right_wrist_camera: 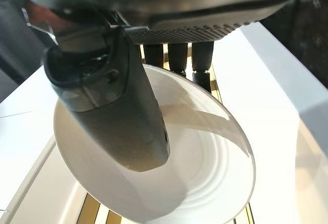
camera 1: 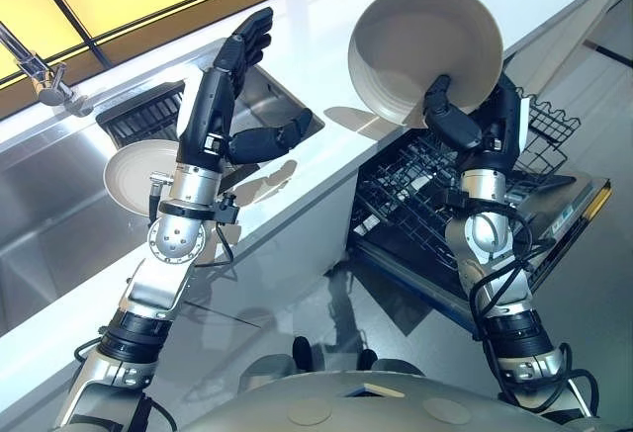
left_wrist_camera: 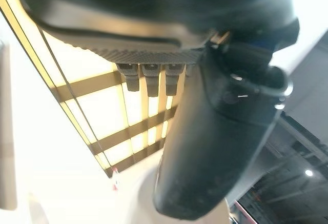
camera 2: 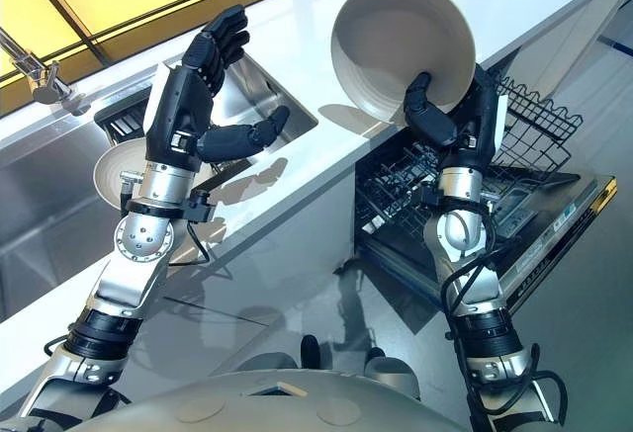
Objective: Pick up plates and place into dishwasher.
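White plate (camera 1: 420,46) pinched, right hand (camera 1: 457,121) fingers hidden behind

- You find no text, label, number or sign that can be read on anything in these views.

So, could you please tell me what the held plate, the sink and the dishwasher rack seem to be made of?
Plate, pinched in the right hand: likely glazed ceramic, off-white with a soft sheen and concentric rings. Sink: looks like brushed stainless steel, grey with dull reflections. Rack: thin dark wire grid, probably coated metal.
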Motion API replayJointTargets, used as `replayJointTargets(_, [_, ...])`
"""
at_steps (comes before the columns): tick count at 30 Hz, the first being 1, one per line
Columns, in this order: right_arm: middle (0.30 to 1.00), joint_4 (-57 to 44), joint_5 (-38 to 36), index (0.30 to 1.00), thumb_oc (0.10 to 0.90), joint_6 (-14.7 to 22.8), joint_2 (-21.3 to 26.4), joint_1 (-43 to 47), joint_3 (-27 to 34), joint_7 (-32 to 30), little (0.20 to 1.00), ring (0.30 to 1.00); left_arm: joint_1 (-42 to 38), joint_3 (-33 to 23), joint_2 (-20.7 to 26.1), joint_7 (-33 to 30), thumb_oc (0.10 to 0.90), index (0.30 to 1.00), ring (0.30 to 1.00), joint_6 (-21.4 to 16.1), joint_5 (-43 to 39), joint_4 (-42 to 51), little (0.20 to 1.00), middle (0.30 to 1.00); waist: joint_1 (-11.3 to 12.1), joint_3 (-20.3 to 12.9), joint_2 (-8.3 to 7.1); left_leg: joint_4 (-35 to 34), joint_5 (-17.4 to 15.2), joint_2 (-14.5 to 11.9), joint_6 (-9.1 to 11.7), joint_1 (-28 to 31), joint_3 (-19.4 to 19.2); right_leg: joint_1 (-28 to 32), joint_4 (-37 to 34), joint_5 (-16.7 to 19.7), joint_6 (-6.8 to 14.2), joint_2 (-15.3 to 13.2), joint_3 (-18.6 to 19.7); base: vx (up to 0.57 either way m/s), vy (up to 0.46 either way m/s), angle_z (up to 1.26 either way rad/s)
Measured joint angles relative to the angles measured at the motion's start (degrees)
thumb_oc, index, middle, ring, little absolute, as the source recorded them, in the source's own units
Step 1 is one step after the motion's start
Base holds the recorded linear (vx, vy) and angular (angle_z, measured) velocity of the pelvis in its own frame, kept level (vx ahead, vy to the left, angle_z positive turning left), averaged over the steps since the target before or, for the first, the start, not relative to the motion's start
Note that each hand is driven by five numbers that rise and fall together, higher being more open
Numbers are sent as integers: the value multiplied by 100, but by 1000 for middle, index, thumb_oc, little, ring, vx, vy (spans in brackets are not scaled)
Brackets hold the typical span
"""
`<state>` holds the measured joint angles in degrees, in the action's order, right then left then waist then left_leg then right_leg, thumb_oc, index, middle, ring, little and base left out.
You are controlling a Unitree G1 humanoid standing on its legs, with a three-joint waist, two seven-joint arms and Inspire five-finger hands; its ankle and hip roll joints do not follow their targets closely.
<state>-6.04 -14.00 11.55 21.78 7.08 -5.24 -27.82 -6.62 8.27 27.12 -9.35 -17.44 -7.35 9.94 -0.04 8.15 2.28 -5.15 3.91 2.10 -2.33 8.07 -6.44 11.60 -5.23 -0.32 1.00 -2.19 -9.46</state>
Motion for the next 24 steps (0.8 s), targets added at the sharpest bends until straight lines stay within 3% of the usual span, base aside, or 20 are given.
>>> replayJointTargets(9, [300,438,519,300,100,132,288,-303,1990,-1510,200,300,870,-1073,11,-40,800,900,900,391,-301,-881,900,900,-8,6,-10,-5,6,28,-4,-31,177,53,0,-45,58,0,-42,49,-29,11])
replayJointTargets(15, [300,1089,846,300,100,97,457,-651,2623,-1944,200,300,1124,-1335,-9,137,800,900,900,521,-631,-1341,900,900,-28,39,-63,-19,36,46,-11,-67,262,69,0,-72,70,3,-24,74,-52,9])
replayJointTargets(17, [300,1805,791,300,100,-66,554,-635,2708,-1905,200,300,1068,-1333,-10,232,800,900,900,509,-674,-1364,900,900,-24,48,-90,-23,27,62,25,-84,352,84,-1,-82,74,-3,-33,143,-99,16])
replayJointTargets(19, [300,2259,590,300,100,-504,633,-648,2705,-1778,200,300,1061,-1335,-5,236,800,900,900,514,-699,-1364,900,900,-12,49,-91,-23,34,74,19,-90,396,94,0,-82,74,-13,-57,91,-119,9])
replayJointTargets(24, [300,2897,644,300,100,-1095,699,-646,2592,-1494,200,300,993,-1315,24,246,800,900,900,607,-803,-1366,900,900,16,67,-112,4,106,100,-23,-161,524,96,1,-83,74,-21,-222,56,-138,13])
